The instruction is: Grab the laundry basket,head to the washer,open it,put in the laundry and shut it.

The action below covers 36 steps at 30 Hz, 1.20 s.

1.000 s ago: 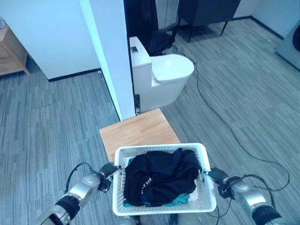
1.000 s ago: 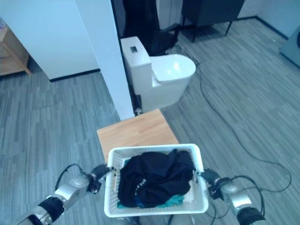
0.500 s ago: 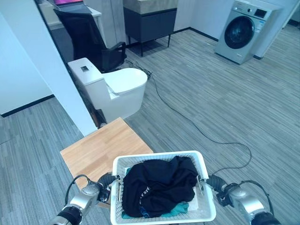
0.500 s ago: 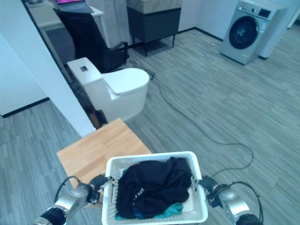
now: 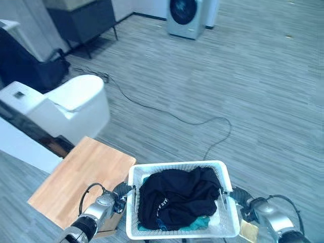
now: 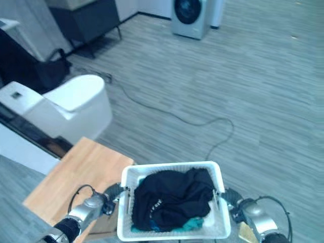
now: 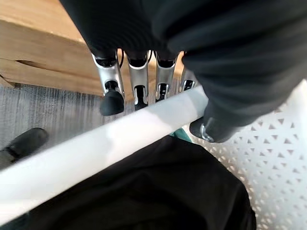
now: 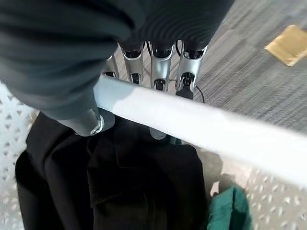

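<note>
I carry a white laundry basket (image 5: 229,201) low in front of me, filled with black laundry (image 5: 175,196) over a bit of teal cloth (image 5: 201,221). My left hand (image 5: 120,190) is shut on the basket's left rim (image 7: 96,154), fingers under it and thumb over it. My right hand (image 5: 237,194) is shut on the right rim (image 8: 201,130) the same way. The grey washer (image 5: 186,17) with its round dark door stands far off at the top of the view, door closed.
A low wooden platform (image 5: 81,179) lies at lower left beside a white toilet (image 5: 55,109). A black cable (image 5: 167,114) snakes across the grey floor toward the black chair and cabinet. A dark cabinet on legs (image 5: 83,20) and a black chair (image 5: 28,66) stand at upper left.
The camera has swung right: the washer has come from the upper right to the top centre, the toilet and platform have slid left. The basket stays held in both hands.
</note>
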### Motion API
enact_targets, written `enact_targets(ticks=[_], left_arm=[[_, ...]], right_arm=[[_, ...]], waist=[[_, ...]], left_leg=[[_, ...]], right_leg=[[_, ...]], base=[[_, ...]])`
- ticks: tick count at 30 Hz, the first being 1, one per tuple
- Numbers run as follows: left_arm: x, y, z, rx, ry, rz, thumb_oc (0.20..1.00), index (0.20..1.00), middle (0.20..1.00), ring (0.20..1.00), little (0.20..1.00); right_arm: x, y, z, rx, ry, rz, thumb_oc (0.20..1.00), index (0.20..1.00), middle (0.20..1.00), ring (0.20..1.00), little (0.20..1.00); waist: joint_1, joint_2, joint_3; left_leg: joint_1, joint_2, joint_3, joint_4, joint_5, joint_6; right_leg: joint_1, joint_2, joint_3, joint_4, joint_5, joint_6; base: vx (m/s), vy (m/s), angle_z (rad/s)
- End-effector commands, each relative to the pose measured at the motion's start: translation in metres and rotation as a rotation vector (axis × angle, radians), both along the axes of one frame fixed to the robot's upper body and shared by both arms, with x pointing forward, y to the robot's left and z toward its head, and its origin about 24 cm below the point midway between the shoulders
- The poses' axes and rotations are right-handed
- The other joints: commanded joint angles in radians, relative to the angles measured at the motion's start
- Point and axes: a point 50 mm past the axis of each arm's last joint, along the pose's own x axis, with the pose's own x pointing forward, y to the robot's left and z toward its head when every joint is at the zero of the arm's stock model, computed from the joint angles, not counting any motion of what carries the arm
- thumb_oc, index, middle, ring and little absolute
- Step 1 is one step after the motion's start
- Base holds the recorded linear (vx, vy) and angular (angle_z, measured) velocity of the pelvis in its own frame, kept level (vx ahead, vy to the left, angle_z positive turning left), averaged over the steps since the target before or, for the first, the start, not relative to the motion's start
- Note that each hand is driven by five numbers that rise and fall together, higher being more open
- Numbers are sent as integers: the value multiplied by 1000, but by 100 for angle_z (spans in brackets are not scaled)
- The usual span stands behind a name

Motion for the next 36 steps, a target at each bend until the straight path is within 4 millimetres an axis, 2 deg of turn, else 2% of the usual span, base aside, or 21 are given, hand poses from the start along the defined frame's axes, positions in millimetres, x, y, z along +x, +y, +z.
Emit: enact_targets(ticks=[1, 4, 6, 7, 10, 11, 12, 13, 17, 21, 22, 23, 24, 25, 26, 27, 29, 31, 32, 34, 36], left_arm=[[12, -33, 11, -195, -106, -61, 200, 200, 200, 200, 200], [12, -25, 11, -176, -109, -41, 200, 200, 200, 200, 200], [16, -18, 14, -154, -124, -26, 200, 200, 200, 200, 200], [20, -14, 17, -135, -129, -23, 200, 200, 200, 200, 200], [22, -11, 18, -116, -137, -21, 200, 200, 200, 200, 200], [24, -11, 20, -120, -146, -19, 200, 200, 200, 200, 200], [23, -11, 19, -117, -143, -24, 200, 200, 200, 200, 200], [24, -11, 20, -112, -154, -21, 200, 200, 200, 200, 200], [19, -13, 17, -142, -145, 4, 200, 200, 200, 200, 200], [17, -13, 15, -169, -139, 43, 200, 200, 200, 200, 200], [21, -15, 17, -225, -145, 92, 200, 200, 200, 200, 200], [22, -18, 15, -248, -131, 110, 200, 200, 200, 200, 200], [22, -20, 15, -244, -128, 104, 200, 200, 200, 200, 200], [27, -23, 16, -233, -133, 89, 200, 200, 200, 200, 200], [27, -23, 15, -229, -126, 97, 200, 200, 200, 200, 200], [28, -22, 13, -224, -125, 106, 200, 200, 200, 200, 200], [28, -22, 12, -218, -126, 121, 200, 200, 200, 200, 200], [29, -23, 13, -224, -128, 122, 200, 200, 200, 200, 200], [29, -25, 12, -232, -127, 124, 200, 200, 200, 200, 200], [29, -26, 12, -233, -129, 122, 200, 200, 200, 200, 200], [24, -23, 12, -239, -134, 122, 200, 200, 200, 200, 200]], right_arm=[[18, 63, 10, 299, -75, 235, 200, 200, 200, 200, 200], [23, 66, 10, 289, -79, 254, 200, 200, 200, 200, 200], [26, 68, 11, 281, -88, 264, 200, 200, 200, 200, 200], [25, 66, 8, 273, -74, 258, 200, 200, 200, 200, 200], [23, 65, 6, 285, -70, 238, 200, 200, 200, 200, 200], [15, 59, -2, 317, -37, 171, 200, 200, 200, 200, 200], [5, 52, -11, 320, -1, 128, 200, 200, 200, 200, 200], [1, 48, -15, 314, 14, 109, 200, 200, 200, 200, 200], [-13, 36, -24, 312, 53, 46, 200, 200, 200, 200, 200], [-15, 32, -23, 318, 47, 28, 200, 200, 200, 200, 200], [-13, 29, -19, 319, 22, 17, 200, 200, 200, 200, 200], [-13, 25, -14, 310, 4, 17, 200, 200, 200, 200, 200], [-14, 22, -11, 313, -8, 9, 200, 200, 200, 200, 200], [-15, 17, -9, 314, -20, -13, 200, 200, 200, 200, 200], [-16, 14, -8, 313, -24, -27, 200, 200, 200, 200, 200], [-17, 10, -7, 311, -35, -37, 200, 200, 200, 200, 200], [-16, 6, -5, 284, -39, -22, 200, 200, 200, 200, 200], [-15, 5, -5, 275, -38, -20, 200, 200, 200, 200, 200], [-12, 5, -5, 261, -35, -11, 200, 200, 200, 200, 200], [-10, 5, -4, 255, -34, -4, 200, 200, 200, 200, 200], [-10, 9, -5, 263, -26, 15, 200, 200, 200, 200, 200]], waist=[[-19, 28, -15], [-20, 28, -12], [-9, 29, 0], [-8, 25, -7], [-8, 18, -10], [-13, 5, -20], [-24, -1, -38], [-26, -1, -47], [-50, 0, -72], [-58, -5, -74], [-64, -23, -63], [-63, -32, -43], [-59, -34, -32], [-53, -27, -15], [-53, -22, -14], [-48, -8, -8], [-36, 19, 1], [-32, 29, 3], [-31, 46, -1], [-26, 52, -5], [-9, 47, -29]], left_leg=[[-90, -16, -32, 65, 11, 18], [-76, -12, 13, 43, 18, 20], [-62, 6, 53, 32, 23, 20], [-57, 16, 81, 27, 29, 19], [-54, 19, 99, 35, 27, 19], [-47, 20, 121, 44, 24, 16], [-39, 25, 125, 47, 21, 13], [-33, 26, 127, 44, 19, 13], [-14, 37, 129, 36, 30, 0], [-18, 57, 135, 73, 27, -15], [-73, 89, 138, 218, -1, -33], [-140, 130, 120, 367, 21, -63], [-176, 149, 106, 418, 65, -85], [-231, 156, 98, 402, 123, -100], [-265, 156, 121, 351, 125, -94], [-280, 145, 129, 257, 154, -85], [-306, 149, 97, 138, 224, -93], [-308, 154, 85, 103, 244, -96], [-305, 164, 90, 63, 270, -103], [-299, 164, 94, 68, 277, -104], [-299, 127, 75, 108, 222, -66]], right_leg=[[16, -48, -4, 57, -7, 101], [-14, -49, 20, 66, 16, 116], [-19, -57, -90, 118, -8, 108], [7, -46, -173, 156, -49, 93], [26, -36, -212, 168, -69, 85], [38, -32, -239, 143, -70, 73], [55, -10, -200, 119, -72, 60], [62, -2, -192, 112, -77, 54], [90, 19, -191, 88, -83, 42], [100, 35, -186, 91, -95, 29], [113, 33, -189, 88, -105, 14], [137, 32, -198, 83, -115, -6], [145, 32, -206, 82, -122, -15], [166, 26, -219, 77, -132, -18], [178, 21, -226, 67, -134, -14], [197, 17, -220, 60, -141, -6], [219, 25, -198, 56, -158, -2], [228, 27, -192, 54, -161, -2], [257, 29, -175, 48, -179, 1], [277, 29, -162, 48, -192, 3], [323, -3, -120, 95, -249, 18]], base=[[-42, 145, -103], [-31, 58, -100], [-95, 22, -90], [-97, 11, -78], [-75, -9, -41], [3, -97, -32], [23, -120, -35], [59, -97, -34], [18, -90, -27], [-9, -162, -8], [-37, -322, -4], [-34, -307, 4], [36, -171, 27], [93, -38, 47], [260, 78, 65], [302, 136, 52], [327, 146, -11], [273, 91, -71], [411, 121, -57], [426, 132, -65], [471, 170, -83]])
